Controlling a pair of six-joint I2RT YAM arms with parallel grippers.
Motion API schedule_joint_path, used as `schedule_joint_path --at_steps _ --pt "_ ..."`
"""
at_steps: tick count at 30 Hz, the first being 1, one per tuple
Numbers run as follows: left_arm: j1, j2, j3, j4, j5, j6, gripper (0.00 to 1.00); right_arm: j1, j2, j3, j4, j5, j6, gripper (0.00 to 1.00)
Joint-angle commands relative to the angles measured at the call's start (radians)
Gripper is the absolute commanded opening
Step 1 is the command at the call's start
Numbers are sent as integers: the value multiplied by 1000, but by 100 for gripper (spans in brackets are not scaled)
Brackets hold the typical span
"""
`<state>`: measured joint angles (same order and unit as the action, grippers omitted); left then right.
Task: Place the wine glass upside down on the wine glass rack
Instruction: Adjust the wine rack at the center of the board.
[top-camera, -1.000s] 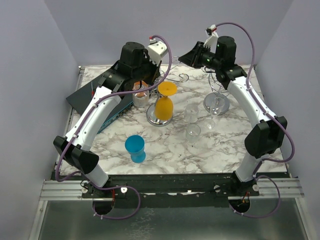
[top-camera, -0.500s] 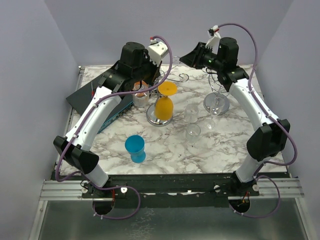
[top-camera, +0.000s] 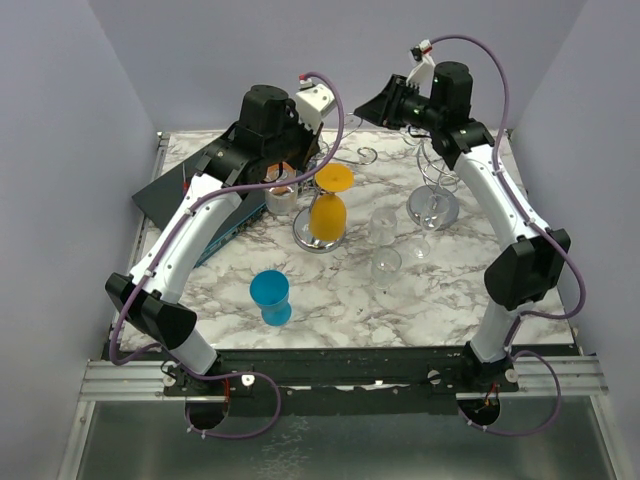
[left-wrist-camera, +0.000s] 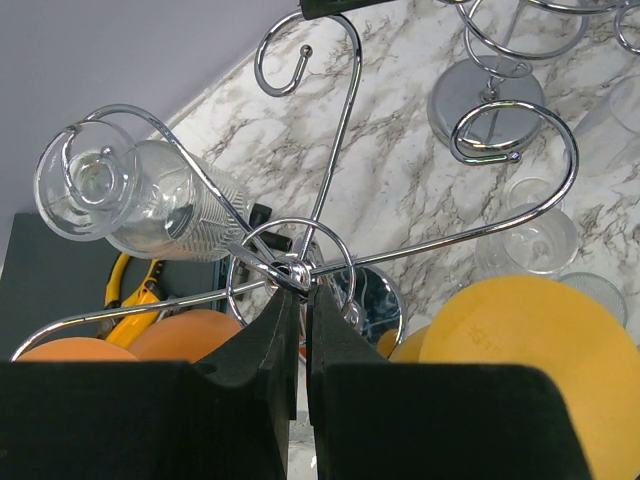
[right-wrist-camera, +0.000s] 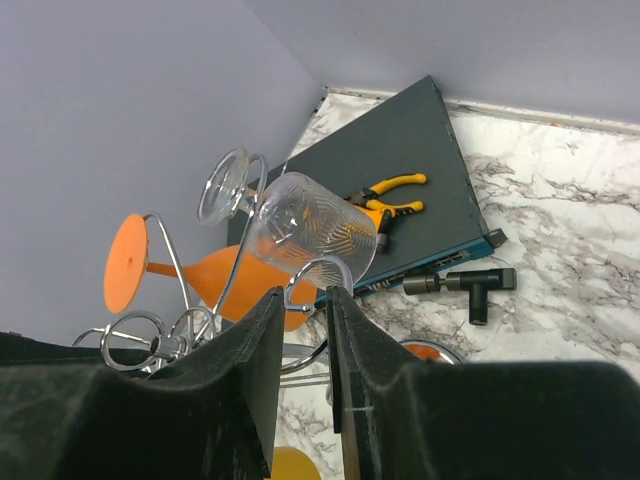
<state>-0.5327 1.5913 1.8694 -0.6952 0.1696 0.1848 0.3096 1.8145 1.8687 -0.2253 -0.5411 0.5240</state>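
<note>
The chrome wine glass rack (left-wrist-camera: 283, 267) stands at the back middle of the table (top-camera: 330, 300). A clear ribbed wine glass (left-wrist-camera: 150, 205) hangs upside down by its foot on one rack arm; it also shows in the right wrist view (right-wrist-camera: 310, 230). My left gripper (left-wrist-camera: 303, 290) is shut on the rack's top hub and shows in the top view (top-camera: 305, 150). My right gripper (right-wrist-camera: 303, 292) is narrowly open and empty, just short of a rack hook below the glass, and is raised at the back right (top-camera: 368, 112).
A yellow glass (top-camera: 328, 210) and an orange glass (right-wrist-camera: 200, 275) hang on the same rack. A second chrome rack (top-camera: 432, 205), loose clear glasses (top-camera: 385, 262), a blue cup (top-camera: 270, 297), a dark box (top-camera: 200, 195) with yellow pliers (right-wrist-camera: 395, 195) and a black T-tool (right-wrist-camera: 470, 285) are around.
My right gripper has risen and moved a little toward the rack. The left arm and the hanging glass have not moved.
</note>
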Motion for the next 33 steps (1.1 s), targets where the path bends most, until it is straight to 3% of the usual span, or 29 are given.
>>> schedule_joint_path --at_steps 1,19,28,33 --pt "-4 -38 -3 22 13 7 0 3 48 61 -105 -31 -7 29" --pt "-4 -50 -23 23 10 16 0 6 29 19 -108 45 -15 46" --pt "-4 -38 -13 20 24 7 0 5 39 -23 -6 -36 53 19" --pt "-4 -34 -16 22 19 28 0 4 -15 -90 36 4 56 3"
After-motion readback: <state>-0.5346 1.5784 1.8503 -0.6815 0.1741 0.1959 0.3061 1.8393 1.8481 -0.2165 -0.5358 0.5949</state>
